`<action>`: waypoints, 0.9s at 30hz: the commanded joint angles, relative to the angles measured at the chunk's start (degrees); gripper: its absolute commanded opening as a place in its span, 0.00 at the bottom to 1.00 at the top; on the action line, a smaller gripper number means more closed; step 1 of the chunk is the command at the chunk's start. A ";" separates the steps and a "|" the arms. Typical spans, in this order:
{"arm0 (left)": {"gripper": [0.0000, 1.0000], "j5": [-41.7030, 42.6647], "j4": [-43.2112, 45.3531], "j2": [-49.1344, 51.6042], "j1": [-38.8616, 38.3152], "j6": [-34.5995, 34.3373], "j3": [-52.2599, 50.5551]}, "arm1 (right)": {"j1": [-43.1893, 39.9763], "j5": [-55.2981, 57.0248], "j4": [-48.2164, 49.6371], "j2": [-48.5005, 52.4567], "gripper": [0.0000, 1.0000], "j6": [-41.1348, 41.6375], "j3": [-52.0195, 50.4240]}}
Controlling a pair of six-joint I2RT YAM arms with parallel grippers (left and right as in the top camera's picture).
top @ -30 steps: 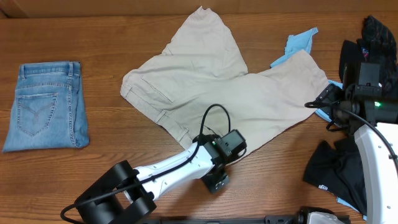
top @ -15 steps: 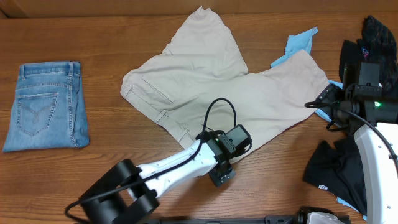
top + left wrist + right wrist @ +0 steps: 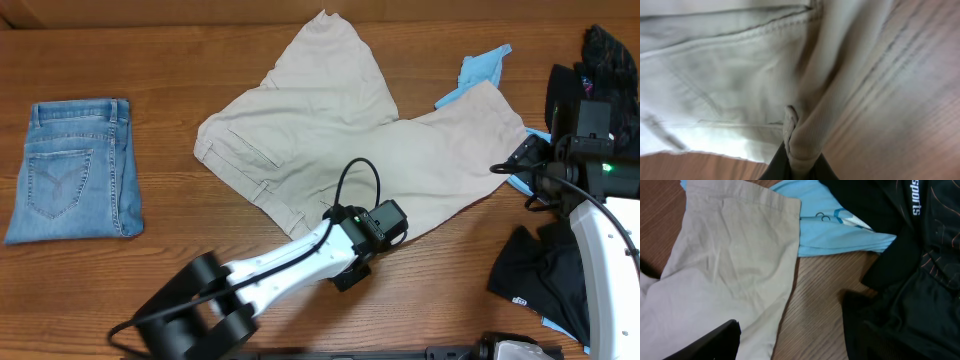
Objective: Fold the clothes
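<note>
With the left hand point(image 3: 798, 169) pinched shut on the near edge of the shorts point(image 3: 340, 130), spread on the worktop point(image 3: 200, 50), and the right hand point(image 3: 512, 166) open beside a leg hem, lift low and draw that edge straight across so the fold lands flat.

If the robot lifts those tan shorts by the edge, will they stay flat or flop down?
Probably flop: the shorts bunch into a soft fold where the left fingers pinch them. They look thin and wrinkly, so likely light. The rest would probably drag.
</note>
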 commanded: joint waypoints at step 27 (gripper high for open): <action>0.04 -24.52 -27.21 -35.65 -5.01 -5.75 40.04 | -0.92 0.11 1.05 -0.68 0.79 -1.60 1.16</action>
